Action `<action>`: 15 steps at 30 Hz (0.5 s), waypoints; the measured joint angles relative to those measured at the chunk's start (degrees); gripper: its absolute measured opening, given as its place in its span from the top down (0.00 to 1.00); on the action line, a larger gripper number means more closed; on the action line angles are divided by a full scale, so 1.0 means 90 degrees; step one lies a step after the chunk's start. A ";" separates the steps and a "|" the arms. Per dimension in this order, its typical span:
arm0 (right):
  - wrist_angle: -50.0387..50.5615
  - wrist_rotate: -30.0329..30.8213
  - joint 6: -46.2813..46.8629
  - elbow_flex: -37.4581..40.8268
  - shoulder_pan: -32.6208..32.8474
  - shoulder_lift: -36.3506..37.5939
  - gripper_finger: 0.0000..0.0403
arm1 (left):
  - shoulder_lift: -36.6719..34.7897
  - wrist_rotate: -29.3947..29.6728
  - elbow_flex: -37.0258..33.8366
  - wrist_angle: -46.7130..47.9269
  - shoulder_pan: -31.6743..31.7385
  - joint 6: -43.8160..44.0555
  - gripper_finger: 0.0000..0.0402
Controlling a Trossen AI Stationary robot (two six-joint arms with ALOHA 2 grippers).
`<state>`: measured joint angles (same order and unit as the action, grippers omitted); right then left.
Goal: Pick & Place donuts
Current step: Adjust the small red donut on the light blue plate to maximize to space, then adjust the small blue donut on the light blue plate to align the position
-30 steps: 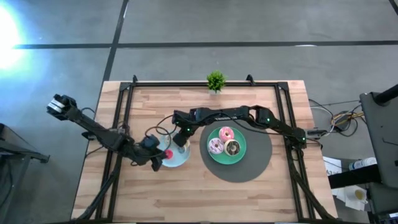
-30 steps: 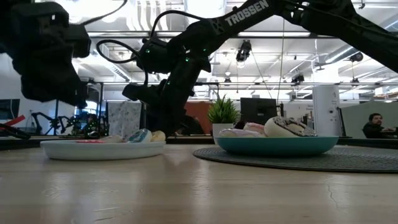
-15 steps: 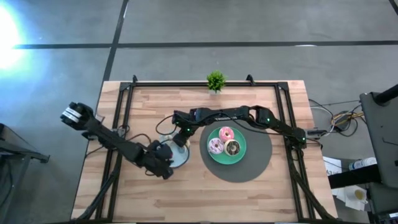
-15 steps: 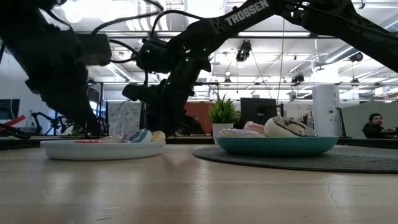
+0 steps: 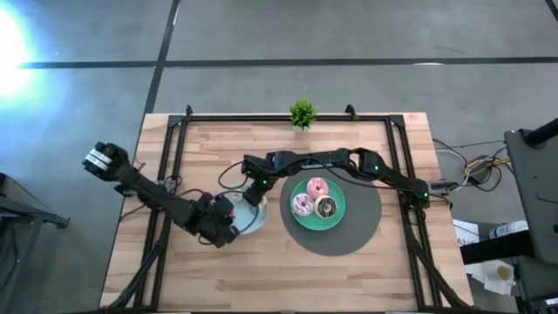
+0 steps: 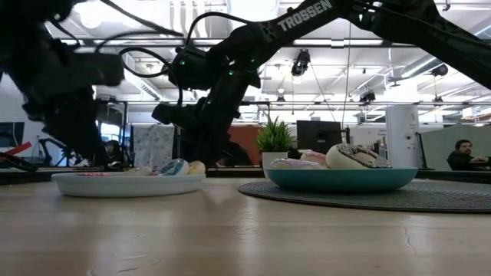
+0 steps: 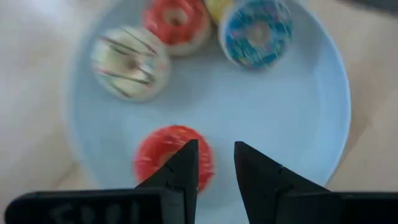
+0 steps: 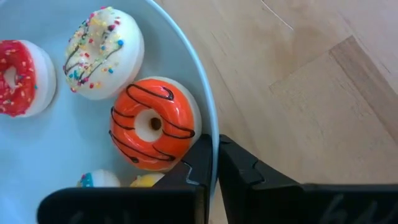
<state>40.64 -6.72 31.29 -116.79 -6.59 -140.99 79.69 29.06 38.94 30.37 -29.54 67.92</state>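
A light-blue plate (image 7: 249,106) holds several mini donuts: a red one (image 7: 163,163), a white striped one (image 7: 129,62), a blue one (image 7: 258,31) and an orange one (image 8: 152,124). My left gripper (image 7: 216,163) hovers open over the plate's near-left part (image 5: 248,225), with one finger above the red donut and the donut's edge reaching partway between the fingers. My right gripper (image 8: 216,163) is shut at the plate's far-right rim (image 5: 255,199). Three larger donuts, pink (image 5: 317,187), pale pink (image 5: 302,205) and chocolate (image 5: 326,208), lie on a green plate (image 5: 338,220). My right gripper pinches the light-blue plate's rim (image 8: 213,140) between its two fingers, one inside the plate beside the orange donut and one outside over the wood. The fingers come slanting down from the far right. The plate lies flat on the table (image 6: 126,184).
The green plate stands on a round dark grey mat (image 5: 366,218) right of centre. A small potted plant (image 5: 302,113) stands at the far edge. Black frame rails run along the table's left and right sides. Bare wood lies along the near edge.
My left gripper has sunk toward the light-blue plate and tipped more steeply downward over its near-left part. The gap between its fingers is unchanged. My right gripper and the plate have kept still.
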 joint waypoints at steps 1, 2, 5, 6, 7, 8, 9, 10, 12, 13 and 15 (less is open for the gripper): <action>0.0017 0.0000 -0.0007 0.0000 0.0000 0.0000 0.97 | -0.0129 0.0102 0.0000 0.0158 -0.0001 0.0115 0.81; 0.0032 0.0000 -0.0026 0.0000 0.0001 0.0001 0.97 | -0.0237 0.0200 0.0000 0.0267 -0.0003 0.0183 0.81; 0.0060 -0.0001 -0.0060 0.0001 0.0005 0.0002 0.97 | -0.0519 0.0273 -0.0009 0.0118 0.0002 0.0000 0.81; 0.0063 0.0000 -0.0064 0.0000 0.0005 0.0002 0.97 | -0.0589 0.0296 -0.0010 -0.0062 0.0002 -0.0184 0.81; 0.0065 -0.0002 -0.0069 0.0000 0.0005 0.0002 0.97 | -0.0646 0.0297 -0.0007 -0.0256 0.0000 -0.0358 0.81; 0.0065 0.0000 -0.0084 0.0000 0.0005 0.0002 0.97 | -0.0680 0.0292 -0.0007 -0.0430 0.0000 -0.0498 0.81; 0.0064 0.0000 -0.0097 0.0000 0.0005 0.0002 0.97 | -0.0706 0.0291 -0.0008 -0.0608 0.0002 -0.0641 0.81; 0.0064 0.0005 -0.0100 0.0000 0.0005 0.0002 0.97 | -0.0718 0.0310 -0.0007 -0.0824 0.0002 -0.0765 0.81; 0.0063 0.0011 -0.0100 0.0000 0.0005 0.0002 0.97 | -0.0698 0.0517 -0.0009 -0.1188 0.0008 -0.0951 0.81; 0.0063 0.0011 -0.0100 0.0000 0.0005 0.0002 0.97 | -0.0656 0.0692 -0.0026 -0.1373 0.0013 -0.1042 0.81; 0.0061 0.0016 -0.0096 0.0000 0.0009 0.0002 0.97 | -0.0563 0.1000 -0.0096 -0.1714 0.0027 -0.1186 0.81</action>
<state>41.19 -6.58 30.43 -116.79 -6.51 -140.97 74.63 38.06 38.07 14.94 -29.30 57.25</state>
